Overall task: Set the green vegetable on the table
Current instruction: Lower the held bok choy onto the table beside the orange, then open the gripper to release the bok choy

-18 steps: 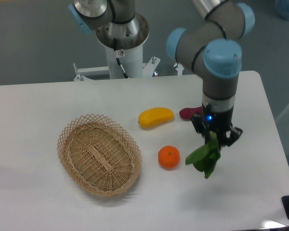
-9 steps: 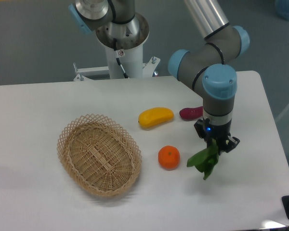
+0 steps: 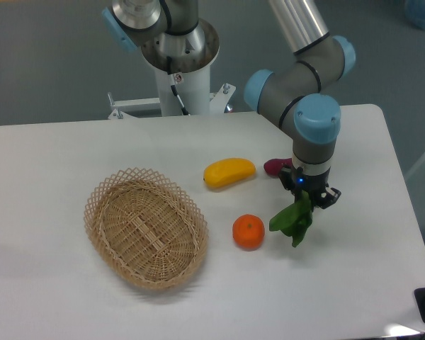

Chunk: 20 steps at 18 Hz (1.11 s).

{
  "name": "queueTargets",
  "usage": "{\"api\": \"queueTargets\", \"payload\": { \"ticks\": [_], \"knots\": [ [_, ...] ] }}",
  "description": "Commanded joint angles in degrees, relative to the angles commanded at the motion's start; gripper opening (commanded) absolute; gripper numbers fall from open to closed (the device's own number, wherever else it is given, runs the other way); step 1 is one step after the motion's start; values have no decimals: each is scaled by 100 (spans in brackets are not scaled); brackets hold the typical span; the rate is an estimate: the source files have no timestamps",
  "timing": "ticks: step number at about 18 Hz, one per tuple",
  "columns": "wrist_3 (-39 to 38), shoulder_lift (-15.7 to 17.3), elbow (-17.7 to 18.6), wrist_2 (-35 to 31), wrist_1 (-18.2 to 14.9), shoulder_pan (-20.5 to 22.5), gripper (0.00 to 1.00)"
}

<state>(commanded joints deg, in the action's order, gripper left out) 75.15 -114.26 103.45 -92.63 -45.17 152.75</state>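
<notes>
My gripper (image 3: 308, 200) points straight down over the right part of the white table (image 3: 57, 283), shut on the stem end of the green vegetable (image 3: 292, 221). The dark leaves hang below the fingers and reach down to the tabletop, or very near it, just right of the orange. The pale stem end is hidden between the fingers.
An orange (image 3: 248, 231) lies close to the left of the leaves. A yellow mango-shaped fruit (image 3: 229, 172) and a purple sweet potato (image 3: 275, 166) lie behind it, the potato partly covered by the gripper. A wicker basket (image 3: 145, 227) stands at the left.
The gripper has come down and drifted slightly left and back with the green vegetable, bringing the leaves closer to the tabletop and the orange.
</notes>
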Motion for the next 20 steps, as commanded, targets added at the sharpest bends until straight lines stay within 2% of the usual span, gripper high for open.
{"api": "queueTargets", "payload": {
  "ticks": [5, 7, 9, 10, 11, 17, 20],
  "knots": [
    [0, -53, 18, -62, 0, 18, 46],
    [17, -53, 35, -70, 0, 18, 50],
    [9, -53, 35, -114, 9, 18, 62],
    [0, -53, 26, -115, 9, 18, 77],
    [0, -61, 18, -115, 9, 18, 100],
    [-26, 35, -61, -115, -26, 18, 100],
    [-9, 149, -455, -44, -70, 0, 100]
  ]
}}
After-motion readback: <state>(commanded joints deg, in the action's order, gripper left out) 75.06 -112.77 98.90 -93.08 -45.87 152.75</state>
